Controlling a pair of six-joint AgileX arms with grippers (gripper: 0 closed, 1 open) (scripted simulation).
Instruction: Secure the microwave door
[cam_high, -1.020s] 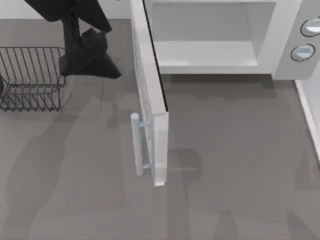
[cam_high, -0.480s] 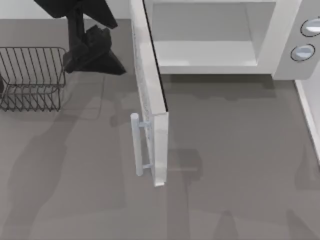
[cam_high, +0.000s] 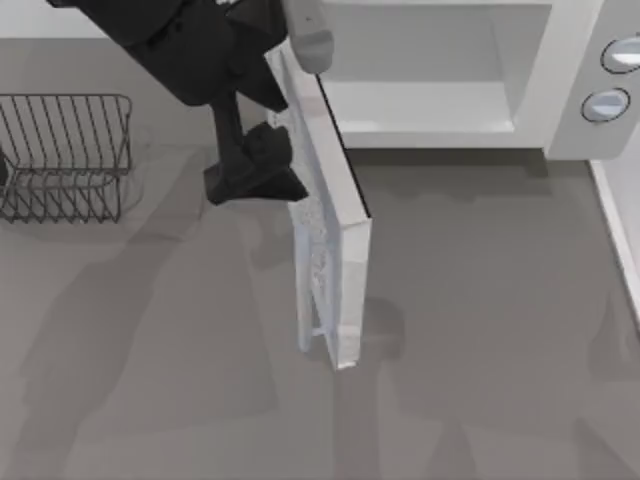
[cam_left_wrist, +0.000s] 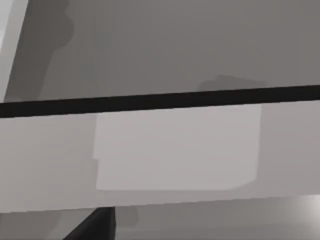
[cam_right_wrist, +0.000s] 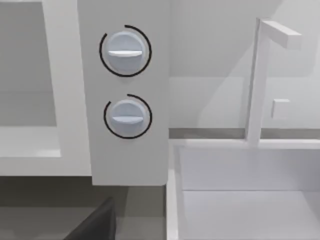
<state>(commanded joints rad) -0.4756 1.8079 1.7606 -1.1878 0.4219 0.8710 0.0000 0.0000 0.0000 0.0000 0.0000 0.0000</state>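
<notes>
The white microwave (cam_high: 560, 110) stands at the back of the table with its pale cavity (cam_high: 420, 60) exposed. The microwave door (cam_high: 338, 205) stands out from the left side of the cavity, swung partly inward. Its grey bar handle (cam_high: 304, 335) shows faintly along the outer face. My left gripper (cam_high: 260, 182) is against that outer face, about midway along the door. The left wrist view looks closely at the door's white edge (cam_left_wrist: 175, 150) and its dark strip (cam_left_wrist: 160, 100). Two round knobs (cam_right_wrist: 125, 52) on the side panel face my right wrist camera.
A dark wire rack (cam_high: 60, 160) sits at the left of the table. A white basin-like frame (cam_right_wrist: 250, 190) with an upright post (cam_right_wrist: 256, 80) stands to the right of the microwave. Open grey tabletop (cam_high: 480, 330) lies in front of the cavity.
My left arm has moved right from beside the wire rack to the door's outer face. The door has swung a little toward the microwave's cavity.
</notes>
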